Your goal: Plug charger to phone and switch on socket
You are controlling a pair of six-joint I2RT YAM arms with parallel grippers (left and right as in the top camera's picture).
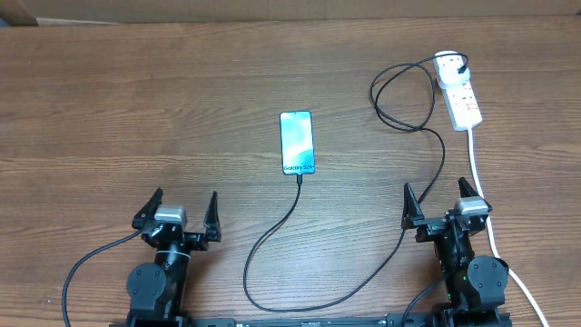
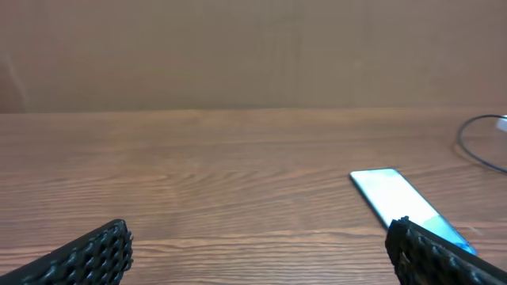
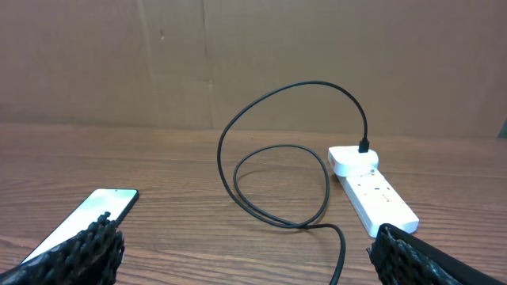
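Both claws, left claw (image 1: 178, 211) and right claw (image 1: 442, 199), rest released and empty at the desk (image 1: 136, 109) edge, the phone (image 1: 297, 143) ahead between them with the charger (image 1: 272, 241) apparently plugged in, and the socket (image 1: 460, 91) beyond the right claw, seemingly for switching.

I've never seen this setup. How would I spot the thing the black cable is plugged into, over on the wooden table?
Start at the wooden table and look to its far right corner, beyond the right end effector. There lies the socket, a small white oblong strip with red markings. The thin black charger cable loops out of its far end, while its own thick white cord runs back toward the robot; nothing else nearby is white and boxy.
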